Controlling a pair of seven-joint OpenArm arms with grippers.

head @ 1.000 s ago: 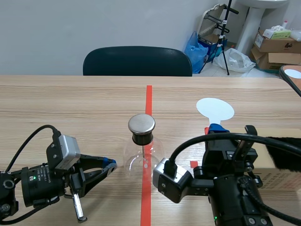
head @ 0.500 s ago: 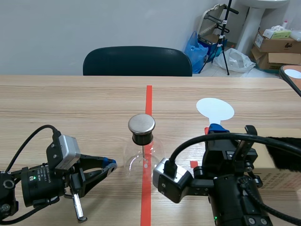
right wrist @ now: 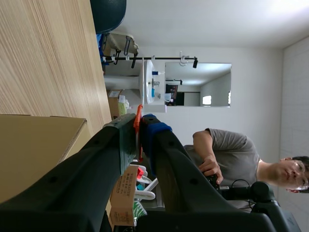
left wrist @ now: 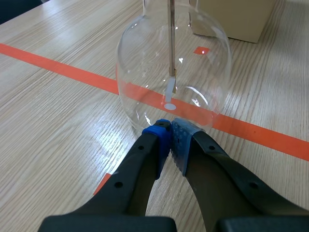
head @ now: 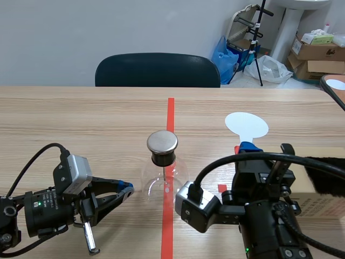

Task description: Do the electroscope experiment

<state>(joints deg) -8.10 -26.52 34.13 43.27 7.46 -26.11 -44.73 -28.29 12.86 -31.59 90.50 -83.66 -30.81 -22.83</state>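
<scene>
**Electroscope on the table's centre line, left gripper closed just short of its glass**

A wooden table (head: 81,118) has an orange-red tape line (head: 171,113) running down its middle. The electroscope (head: 163,159) stands upright on that line. It is a round, clear glass flask with a black neck and a flat metal cap. In the left wrist view, a thin metal rod (left wrist: 172,38) hangs straight down inside the glass, with a pale leaf at its lower end.

The left gripper (head: 126,191) lies low over the table, coming in from the left. Its two fingers are pressed together with nothing between them, and the blue pads (left wrist: 161,139) meet. The tips sit right at the lower curve of the flask, on its left side. They stop just short of the glass.

The right gripper (head: 245,147) is to the right of the flask and clear of it. Its fingers are drawn in close, pinching a thin orange-red strip (right wrist: 138,126) between the pads. In the scene view a white disc (head: 246,125) shows just beyond the fingertips. I cannot tell whether it joins the strip.

A cardboard box (head: 323,202) sits beside the right arm with a dark furry cloth (head: 329,181) on top of it. A dark chair (head: 157,69) stands at the far side of the table. In the right wrist view, a person (right wrist: 231,154) in a grey top is in the background of the room.
</scene>
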